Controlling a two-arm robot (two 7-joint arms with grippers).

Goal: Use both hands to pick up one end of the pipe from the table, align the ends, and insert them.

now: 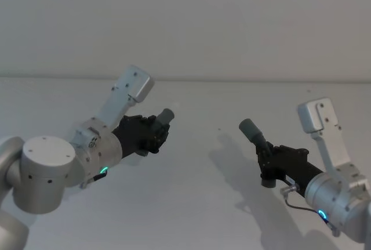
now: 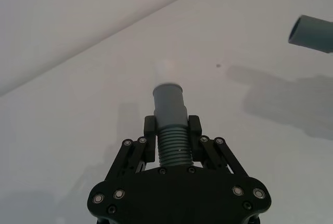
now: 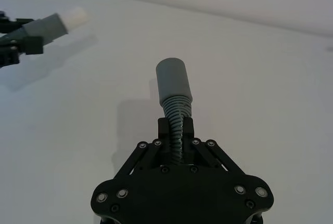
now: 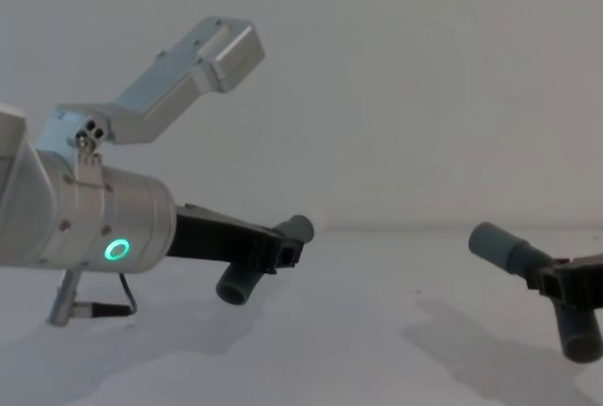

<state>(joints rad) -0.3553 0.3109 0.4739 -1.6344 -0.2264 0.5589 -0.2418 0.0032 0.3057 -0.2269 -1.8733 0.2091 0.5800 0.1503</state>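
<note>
Since both sets of jaws are clamped on hose, pickup reads as done. The left gripper (image 2: 171, 126) pinches the left hose (image 2: 172, 148) on its ribs, right behind the left cuff (image 2: 169, 102). The white spigot (image 2: 163, 70) sticks out of that cuff, pointing away from the wrist. The right gripper (image 3: 177, 128) pinches the right hose (image 3: 176, 117) on its ribs, a bit back from the right cuff (image 3: 173, 81). That cuff's mouth shows dark and open in the left wrist view.

Both pieces are held off the table (image 1: 197, 203), with shadows under them. In the chest view a free tail hangs below each gripper.

What's left is aligning and inserting. In the head view the cuffs are well apart with bare table between them. They aren't coaxial: the left one points forward and to the right, the right one forward and to the left, so the axes make a V rather than a line. My read is that each wrist needs to swing its cuff inward until spigot and mouth face each other. Then close the gap along the shared axis.

Risk: the ribbed hose will likely flex under push, so the right cuff could tilt off-axis at contact.
</note>
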